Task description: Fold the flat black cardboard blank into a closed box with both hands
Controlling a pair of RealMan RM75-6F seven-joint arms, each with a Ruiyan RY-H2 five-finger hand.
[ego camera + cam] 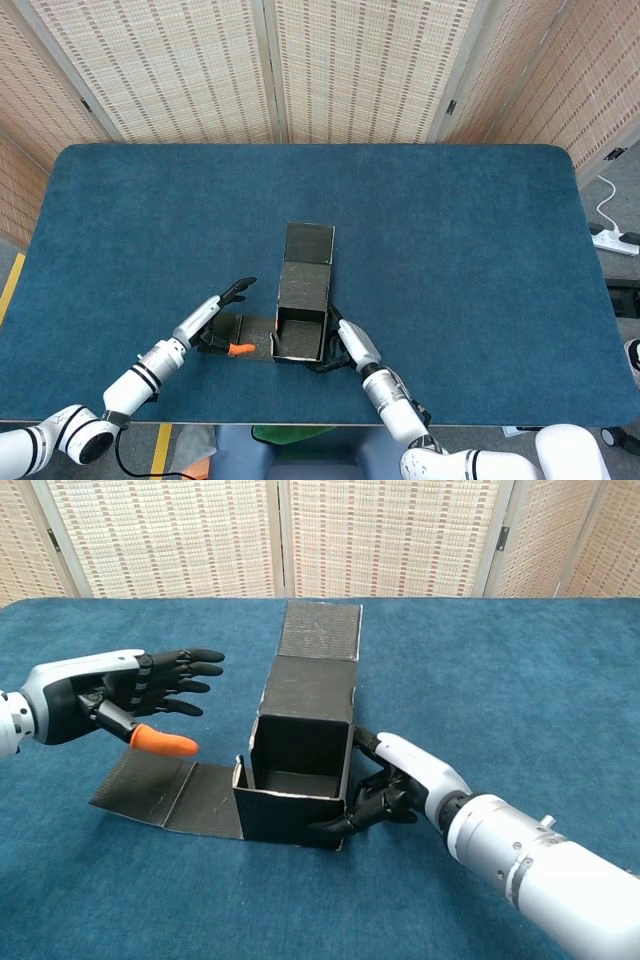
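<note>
Now the black box sits half made on the blue table — its top open, its long lid strip running away from the robot. One flap lies flat to the box's left. The right hand presses curled fingers against the box's right wall. The left hand hovers above the flat flap, fingers spread, holding nothing — it is nearest that flap.

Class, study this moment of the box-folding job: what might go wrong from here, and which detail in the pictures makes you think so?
1. The right hand presses the half-formed box from one side only; the left hand hovers apart, so the box may slide left or skew.
2. The side flap lies flat on the table, so lifting it may be awkward.
</note>
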